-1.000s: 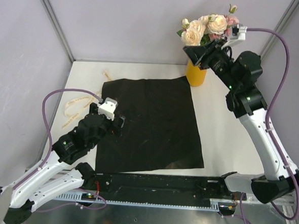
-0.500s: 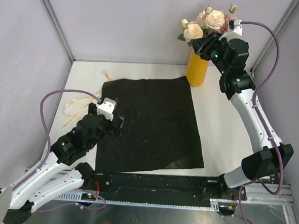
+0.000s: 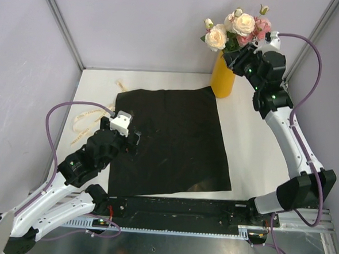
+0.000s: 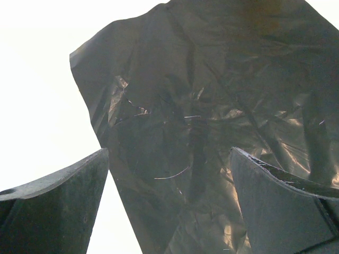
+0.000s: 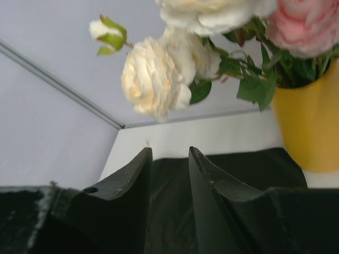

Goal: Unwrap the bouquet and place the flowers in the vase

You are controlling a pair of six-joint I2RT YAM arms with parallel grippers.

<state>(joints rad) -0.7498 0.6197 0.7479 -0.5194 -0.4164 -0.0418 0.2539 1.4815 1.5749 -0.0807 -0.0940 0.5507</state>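
Our right hand [image 3: 234, 55] sits high at the far right corner of the table [image 3: 255, 138], its two fingers a narrow gap apart with nothing between them. We count two hands, one vase [image 3: 223, 84], one bunch of flowers [image 3: 236, 30], one black wrapping sheet [image 3: 169, 138] and one cream ribbon [image 3: 86, 122]. In the bunch we make out two large cream blooms, some pink blooms we cannot count, and three small buds.

The vase stands upright, its long axis vertical, just beside the far right corner of the sheet. The flowers stand in it, stems down and heads up, the cream blooms leaning left.

The right hand is level with the vase's mouth, on its right side and just under the blooms; we cannot tell whether it touches them. From the right wrist, the right hand [image 5: 169, 151] has the flowers [image 5: 159, 79] above it and the vase [image 5: 304, 127] to its right.

Our left hand [image 3: 135, 137] hovers well apart from the vase, fingers spread wide and empty, over the near left part of the flat sheet. The ribbon lies loose on the table left of it.
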